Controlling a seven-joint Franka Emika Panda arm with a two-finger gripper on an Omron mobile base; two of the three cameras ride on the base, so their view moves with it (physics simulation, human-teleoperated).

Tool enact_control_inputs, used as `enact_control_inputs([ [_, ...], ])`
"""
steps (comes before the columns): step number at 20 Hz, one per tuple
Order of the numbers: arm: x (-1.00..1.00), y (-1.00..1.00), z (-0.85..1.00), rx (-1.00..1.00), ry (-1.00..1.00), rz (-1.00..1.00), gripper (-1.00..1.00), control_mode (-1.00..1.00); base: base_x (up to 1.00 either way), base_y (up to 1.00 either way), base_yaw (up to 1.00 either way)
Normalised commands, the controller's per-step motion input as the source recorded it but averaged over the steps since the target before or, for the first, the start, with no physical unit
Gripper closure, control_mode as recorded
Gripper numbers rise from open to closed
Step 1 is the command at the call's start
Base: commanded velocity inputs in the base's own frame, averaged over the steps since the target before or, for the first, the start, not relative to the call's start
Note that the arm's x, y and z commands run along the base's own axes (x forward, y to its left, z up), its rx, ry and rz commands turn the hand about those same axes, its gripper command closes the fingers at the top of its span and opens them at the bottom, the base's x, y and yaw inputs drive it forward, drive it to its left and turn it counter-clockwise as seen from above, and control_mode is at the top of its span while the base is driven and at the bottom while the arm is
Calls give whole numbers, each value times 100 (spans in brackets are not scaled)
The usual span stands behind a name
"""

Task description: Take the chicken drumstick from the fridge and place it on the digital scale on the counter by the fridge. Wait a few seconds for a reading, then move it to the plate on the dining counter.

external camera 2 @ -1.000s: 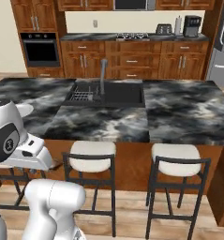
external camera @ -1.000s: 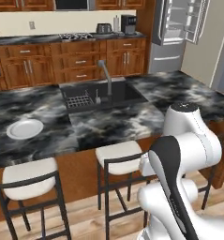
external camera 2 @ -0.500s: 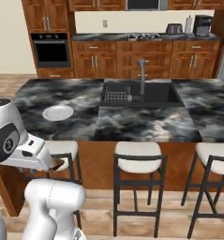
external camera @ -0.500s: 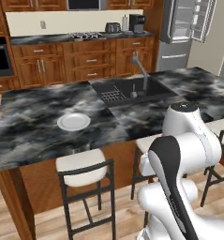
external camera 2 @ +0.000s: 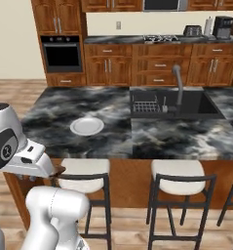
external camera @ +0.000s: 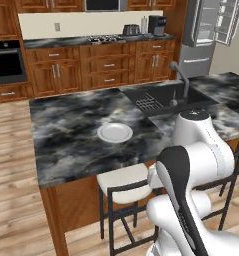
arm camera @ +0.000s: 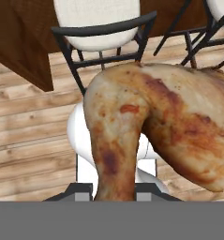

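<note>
You have the chicken drumstick (arm camera: 151, 131) clamped in the gripper (arm camera: 114, 196): in the hand view the golden-brown meat fills the middle and right of the picture, its narrow end running down between the finger tips at the bottom edge, so the jaws are closed on it. Behind the drumstick you see a wooden floor (arm camera: 29, 140) and a black-framed stool with a cream seat (arm camera: 97, 21), beside a wooden side panel of the island. In the right base view the hand sits low at the left, in front of the counter edge, with a small brown bit of the meat (external camera 2: 58, 171) peeking out at the end of the white wrist, just beside the nearest stool (external camera 2: 84, 178). The plate (external camera: 115, 132) lies on the dining counter (external camera: 66, 135), round and white, on the dark marbled top near the front edge and left of the sunken sink (external camera: 163, 97) with its tap (external camera: 181, 82); the drumstick is well apart from it and higher than the stone top. From the right base view the plate (external camera 2: 87, 126) sits left of the sink's drying rack (external camera 2: 147, 105). The fridge (external camera: 211, 30) stands open at the far right of the left base view. A toaster (external camera 2: 192, 31) and a coffee machine (external camera 2: 223, 27) stand on the back counter.
</note>
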Motion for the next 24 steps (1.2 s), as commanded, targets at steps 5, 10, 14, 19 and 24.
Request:
enact_control_inputs([
  [5, 0, 0, 0, 0, 0, 0, 100, 100, 70, 21, 0],
  [10, 0, 0, 0, 0, 0, 0, 100, 100, 72, 6, 0],
  [14, 0, 0, 0, 0, 0, 0, 100, 100, 68, 16, 1],
  [19, 16, 0, 2, 0, -1, 0, 100, -100, 53, 14, 3],
  [24, 98, 0, 18, 0, -1, 0, 100, -100, 0, 0, 0],
])
